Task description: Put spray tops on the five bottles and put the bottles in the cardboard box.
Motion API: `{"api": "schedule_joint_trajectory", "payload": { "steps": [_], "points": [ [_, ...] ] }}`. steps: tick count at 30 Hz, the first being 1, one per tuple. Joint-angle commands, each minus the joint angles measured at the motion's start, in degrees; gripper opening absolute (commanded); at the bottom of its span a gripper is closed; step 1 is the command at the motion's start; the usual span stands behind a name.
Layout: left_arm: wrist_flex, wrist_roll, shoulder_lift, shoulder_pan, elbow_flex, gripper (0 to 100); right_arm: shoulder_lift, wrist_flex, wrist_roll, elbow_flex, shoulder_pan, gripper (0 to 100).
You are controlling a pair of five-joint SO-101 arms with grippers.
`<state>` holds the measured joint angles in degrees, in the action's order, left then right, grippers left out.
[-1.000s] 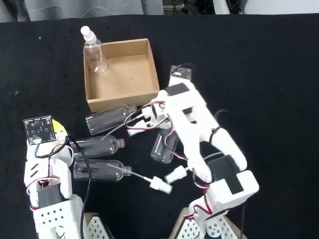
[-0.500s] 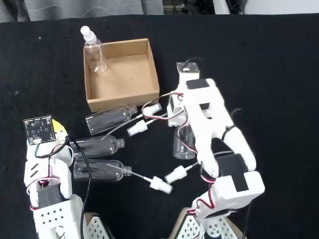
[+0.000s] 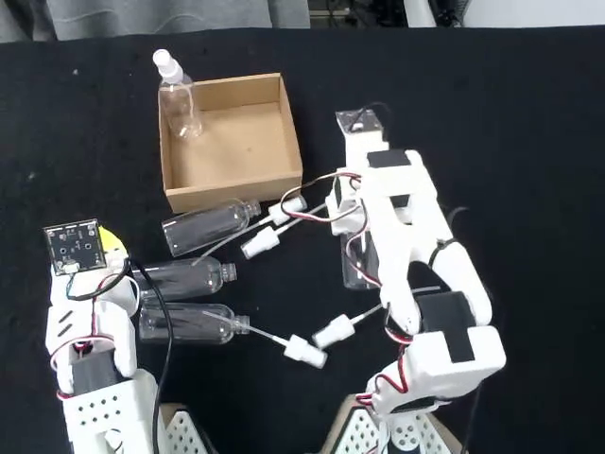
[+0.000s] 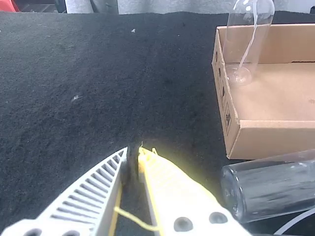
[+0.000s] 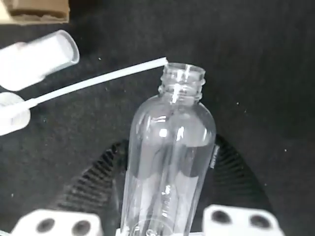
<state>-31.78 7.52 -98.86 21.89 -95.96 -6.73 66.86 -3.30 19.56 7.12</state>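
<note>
Gripping a bare-necked bottle [image 5: 167, 162] by its body, the right hand [image 5: 170, 143] has one dark finger pressed against each side of it. From above, this hand sits to the right of the box [image 3: 232, 189], with the bottle tucked under the arm. I cannot tell whether the bottle touches the table [image 3: 510, 113]. The free end of a thin tube [image 5: 98, 80] lies just beside the bottle's mouth.

The left hand [image 4: 133, 153] is low over the table at the near left. Its white and yellow fingers are pinched to a narrow slit with nothing between them.

The box is open at the top, and a capped bottle [image 3: 177, 95] stands upright in its far left corner. Three uncapped bottles lie on their sides in front of the box: a first bottle [image 3: 208, 225] just beside the front wall, a second bottle [image 3: 184, 277] nearer the arms, and a third bottle [image 3: 194, 323] nearest the left arm.

Four spray tops lie between these bottles and the right arm. One top [image 3: 284, 206] and a second top [image 3: 260, 246] lie by the first bottle's neck. A third top [image 3: 333, 331] and a fourth top [image 3: 304, 353] lie closer to the arm bases. The fourth top's tube reaches the mouth of the third bottle.
</note>
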Motion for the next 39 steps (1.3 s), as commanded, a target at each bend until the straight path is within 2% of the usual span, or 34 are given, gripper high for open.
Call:
{"api": "schedule_joint_trajectory", "payload": {
  "steps": [1, 9, 16, 26, 29, 39],
  "points": [
    [1.05, 0.18, -0.62, -0.04, -0.48, 3, 3.21, -0.09, -0.7, -0.57, -1.41, 15.6],
    [1.05, 0.18, -0.62, -0.04, -0.48, 3, 2.77, 2.55, -0.62, -2.59, -1.41, 16.2],
    [1.05, 0.18, -0.62, -0.04, -0.48, 3, 2.77, 2.64, 0.97, -2.42, -1.32, 32.6],
    [1.05, 0.18, -0.62, -0.04, -0.48, 3, 2.68, 1.93, 3.69, -2.86, -1.14, 28.7],
    [1.05, 0.18, -0.62, -0.04, -0.48, 3, 1.98, 2.11, 6.68, -4.53, -1.32, 28.6],
    [1.05, 0.18, -0.62, -0.04, -0.48, 3, -11.47, 10.11, 10.9, -19.21, -1.41, 28.6]
  ]
}}
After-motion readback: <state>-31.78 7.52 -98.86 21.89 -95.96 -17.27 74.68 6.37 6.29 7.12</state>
